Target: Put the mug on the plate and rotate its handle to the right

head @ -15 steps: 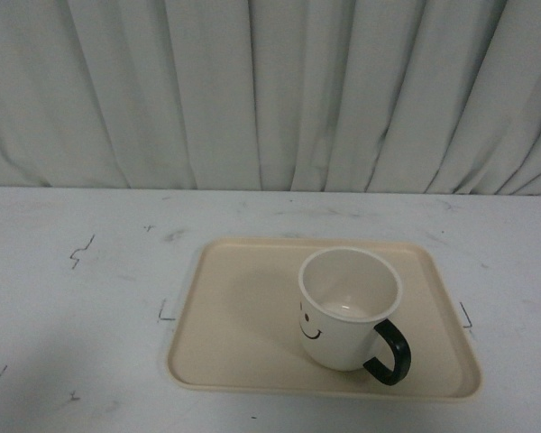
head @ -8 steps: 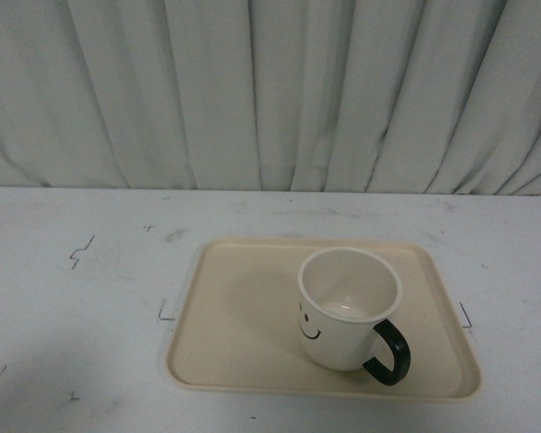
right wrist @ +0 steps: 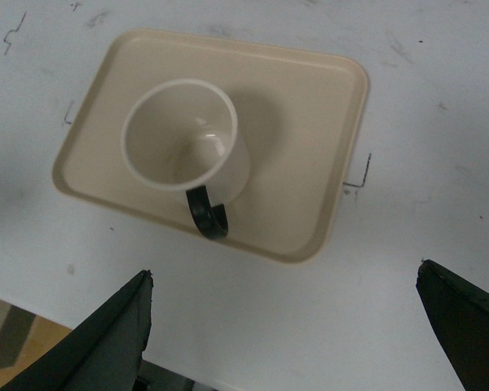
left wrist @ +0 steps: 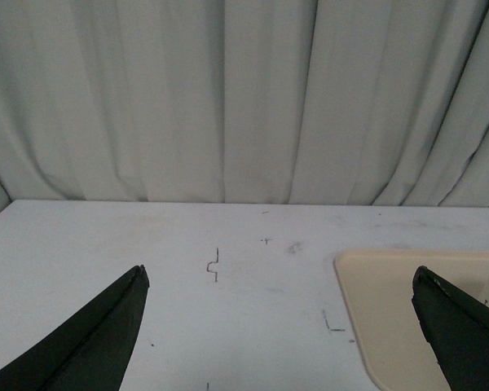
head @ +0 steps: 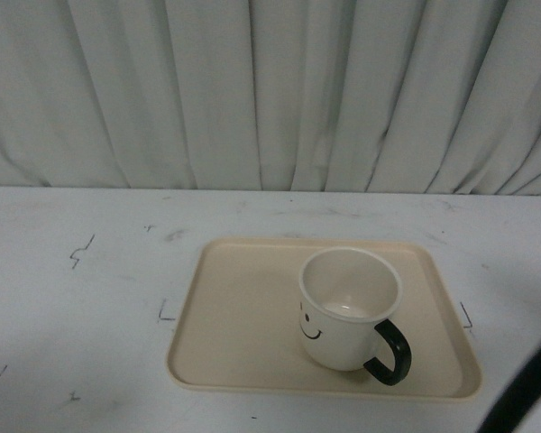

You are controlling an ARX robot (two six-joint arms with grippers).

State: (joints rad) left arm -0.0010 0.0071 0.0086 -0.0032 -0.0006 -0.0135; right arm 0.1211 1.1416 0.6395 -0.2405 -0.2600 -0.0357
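Front view: mug [head: 349, 307] stands upright on the right half of the plate [head: 243, 325], handle [head: 389, 352] angled near-right. Left wrist view: left gripper [left wrist: 279, 277] spread wide, empty, clear of the plate. Right wrist view: right gripper [right wrist: 285, 273] wide open, empty, to the near right of the mug. Judgement: placement done; the handle likely needs a slight further turn.

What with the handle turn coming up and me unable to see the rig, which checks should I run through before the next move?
1. Mug on plate: ok, upright, inside the rim, on its right half.
2. Handle facing right: not ok, it points diagonally, right and toward the robot.
3. Right gripper ready: ok, open, empty, raised clear of the mug.
4. Left gripper out of the way: ok, open, empty, off the plate's left side.
5. Mug empty: ok, nothing seen inside.
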